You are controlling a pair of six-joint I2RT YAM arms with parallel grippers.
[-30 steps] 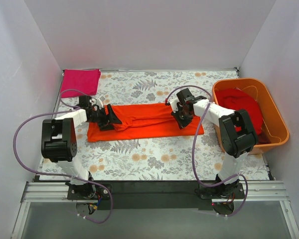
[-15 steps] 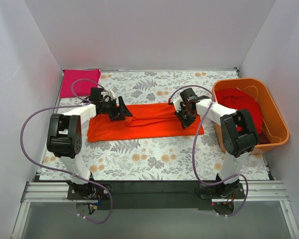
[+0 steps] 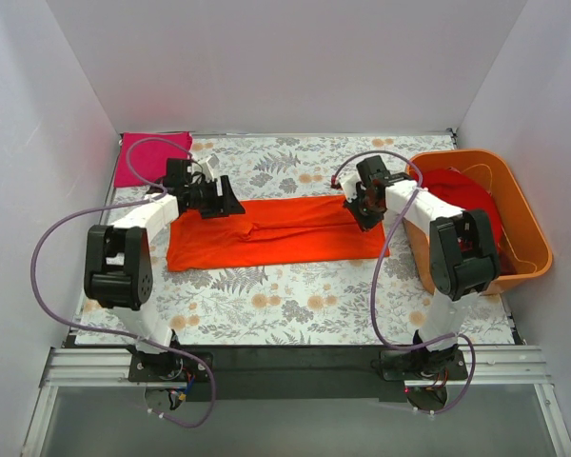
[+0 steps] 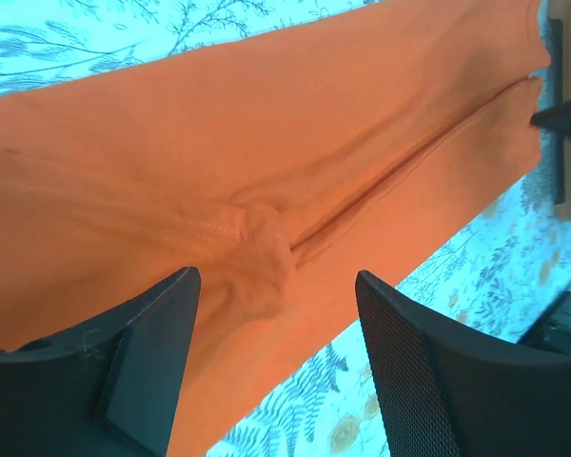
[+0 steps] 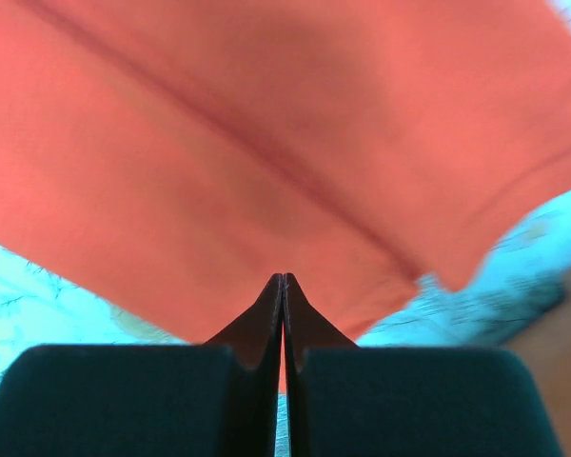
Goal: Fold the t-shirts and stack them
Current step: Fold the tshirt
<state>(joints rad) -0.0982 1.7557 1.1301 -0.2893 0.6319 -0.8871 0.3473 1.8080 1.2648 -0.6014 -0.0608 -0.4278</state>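
The bright orange t-shirt [image 3: 276, 233] lies flat on the table as a long strip folded lengthwise. It also fills the left wrist view [image 4: 219, 143] and the right wrist view [image 5: 266, 143]. My left gripper [image 3: 230, 204] is open just above the shirt's far left edge; a bunched seam lies between its tips [image 4: 276, 286]. My right gripper [image 3: 363, 211] hovers over the shirt near its right end, shut, with nothing visibly between its tips [image 5: 284, 279]. The magenta-pink t-shirt [image 3: 152, 157] lies folded at the back left. The deeper red t-shirt [image 3: 462, 202] is heaped in the tub.
The rigid orange plastic tub [image 3: 533, 243] stands at the right edge of the table. The floral tablecloth [image 3: 295, 305] shows bare in front of the orange shirt. White walls close in the back and both sides.
My left gripper moved from the shirt's left end up to its far edge. My right gripper moved from over the shirt back and right toward its right end.
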